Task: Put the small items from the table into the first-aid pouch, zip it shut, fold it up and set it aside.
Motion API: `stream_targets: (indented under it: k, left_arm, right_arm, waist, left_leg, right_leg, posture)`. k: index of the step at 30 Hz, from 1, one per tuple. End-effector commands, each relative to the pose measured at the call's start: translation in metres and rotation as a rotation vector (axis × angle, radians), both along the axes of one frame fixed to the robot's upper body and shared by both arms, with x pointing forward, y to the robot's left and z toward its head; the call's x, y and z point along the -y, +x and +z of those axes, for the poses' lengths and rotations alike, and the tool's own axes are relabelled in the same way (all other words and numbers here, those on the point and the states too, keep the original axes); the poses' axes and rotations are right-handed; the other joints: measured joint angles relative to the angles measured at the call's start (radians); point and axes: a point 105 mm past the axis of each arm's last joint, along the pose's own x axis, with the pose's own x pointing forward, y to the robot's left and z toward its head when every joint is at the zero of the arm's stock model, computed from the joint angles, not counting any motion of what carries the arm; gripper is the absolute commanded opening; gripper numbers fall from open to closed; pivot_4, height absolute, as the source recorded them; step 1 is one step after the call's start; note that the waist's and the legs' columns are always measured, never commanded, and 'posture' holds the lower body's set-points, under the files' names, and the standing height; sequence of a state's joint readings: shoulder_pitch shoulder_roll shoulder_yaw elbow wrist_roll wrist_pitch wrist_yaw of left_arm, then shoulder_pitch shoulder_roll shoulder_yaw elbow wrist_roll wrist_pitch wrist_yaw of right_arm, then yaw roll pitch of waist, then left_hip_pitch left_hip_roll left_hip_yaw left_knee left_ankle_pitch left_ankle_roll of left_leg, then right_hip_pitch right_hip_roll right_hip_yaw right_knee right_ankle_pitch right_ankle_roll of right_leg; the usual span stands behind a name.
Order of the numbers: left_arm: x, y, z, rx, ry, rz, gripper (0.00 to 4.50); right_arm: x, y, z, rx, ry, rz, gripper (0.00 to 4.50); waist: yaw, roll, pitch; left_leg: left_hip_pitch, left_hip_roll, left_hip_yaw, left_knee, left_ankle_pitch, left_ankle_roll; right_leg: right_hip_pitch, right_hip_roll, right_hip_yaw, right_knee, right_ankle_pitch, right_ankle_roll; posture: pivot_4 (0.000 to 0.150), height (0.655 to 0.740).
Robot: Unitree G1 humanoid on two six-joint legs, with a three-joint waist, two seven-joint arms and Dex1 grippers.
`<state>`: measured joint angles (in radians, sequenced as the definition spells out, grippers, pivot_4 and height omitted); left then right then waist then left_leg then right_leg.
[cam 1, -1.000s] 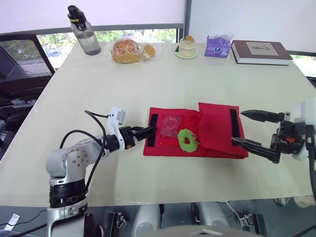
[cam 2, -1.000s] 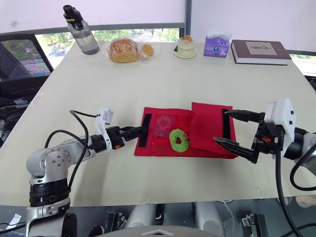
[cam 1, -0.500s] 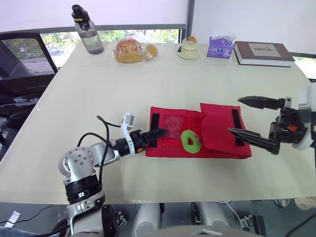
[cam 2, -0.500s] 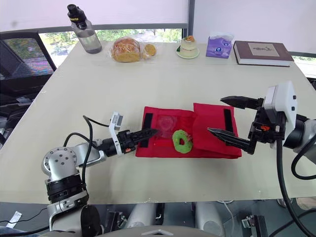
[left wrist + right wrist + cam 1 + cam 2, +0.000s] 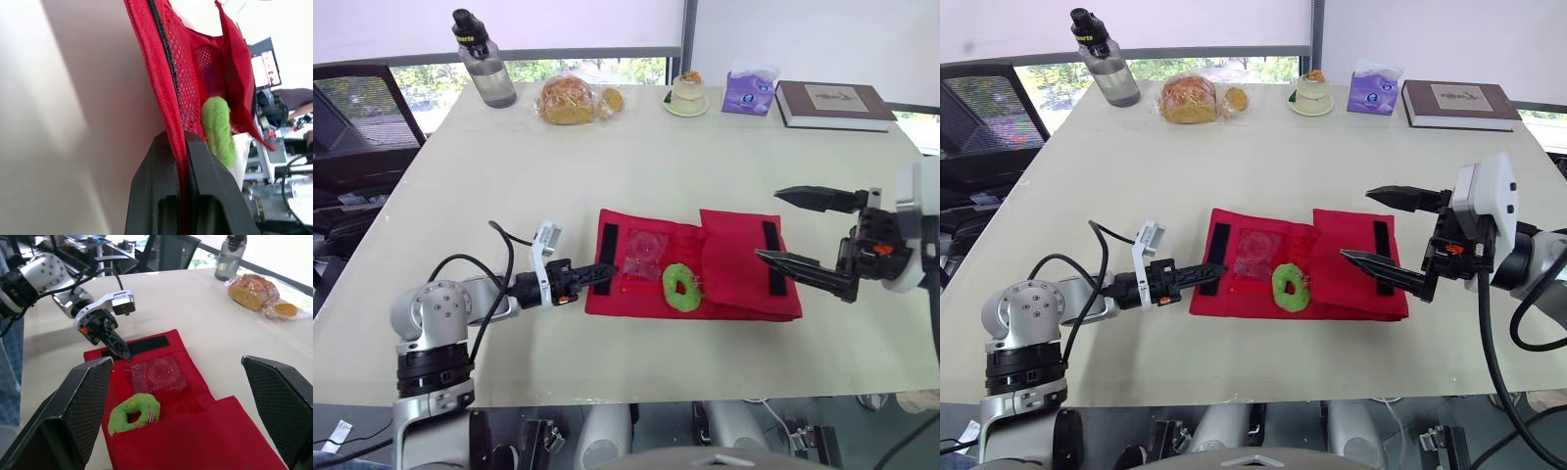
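Left fingers (image 5: 151, 196) apparently on pouch (image 5: 739, 259) edge

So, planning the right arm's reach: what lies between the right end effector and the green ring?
Only the pouch's folded-over red flap; nothing else between the right end effector and the green ring, as the left eye view shows.

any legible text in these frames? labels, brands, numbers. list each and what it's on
No text can be read.
Bottle: yellowish marks on the cap band, too small to read.
Book: pale panel on the cover, its print too small to read.
Tissue pack: purple wrapper, any print too blurred to read.
Pouch: no lettering visible on the red fabric or black strips.
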<state>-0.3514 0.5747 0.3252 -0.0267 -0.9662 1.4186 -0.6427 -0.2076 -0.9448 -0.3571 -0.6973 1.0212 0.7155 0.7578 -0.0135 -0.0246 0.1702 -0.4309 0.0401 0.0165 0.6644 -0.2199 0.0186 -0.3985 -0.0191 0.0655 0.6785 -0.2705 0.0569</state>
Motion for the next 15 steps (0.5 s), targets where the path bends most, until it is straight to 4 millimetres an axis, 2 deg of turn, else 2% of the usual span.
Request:
stream_targets:
  k: [1, 7, 11, 15]
  left_arm:
    - [-0.007, 0.009, 0.015, 0.076, -0.025, -0.018, 0.11]
    - [-0.017, 0.012, 0.019, 0.116, 0.002, -0.041, 0.11]
    - [-0.027, 0.019, 0.027, 0.147, 0.011, -0.061, 0.11]
    - [-0.031, 0.024, 0.041, 0.194, -0.001, -0.117, 0.11]
  right_arm:
    - [-0.005, -0.001, 0.006, 0.037, 0.009, 0.031, 4.5]
    - [-0.014, 0.006, -0.005, 0.025, 0.012, 0.053, 4.5]
    - [-0.02, 0.03, -0.033, 0.013, -0.034, 0.031, 4.5]
    - [-0.034, 0.057, -0.063, -0.001, -0.095, 0.048, 4.5]
  waist:
    - [0.0, 0.0, 0.0]
    - [-0.002, 0.0, 0.0]
    - [-0.001, 0.0, 0.001]
    - [-0.006, 0.0, 0.001]
  left_leg:
    - [0.0, 0.0, 0.0, 0.0, 0.0, 0.0]
    - [-0.001, 0.0, 0.001, -0.001, 0.0, 0.0]
    - [-0.001, 0.0, 0.001, -0.002, 0.0, 0.0]
    - [-0.001, -0.001, 0.003, -0.002, 0.0, 0.0]
  right_leg:
    - [0.0, 0.0, 0.0, 0.0, 0.0, 0.0]
    - [-0.002, -0.001, 0.0, 0.0, 0.0, 0.0]
    - [-0.003, 0.0, 0.0, 0.0, 0.0, 0.001]
    - [-0.005, 0.001, 0.001, 0.0, 0.001, -0.001]
  posture:
    - [0.15, 0.74]
    - [0.15, 0.74]
    - [0.15, 0.74]
    - [0.15, 0.74]
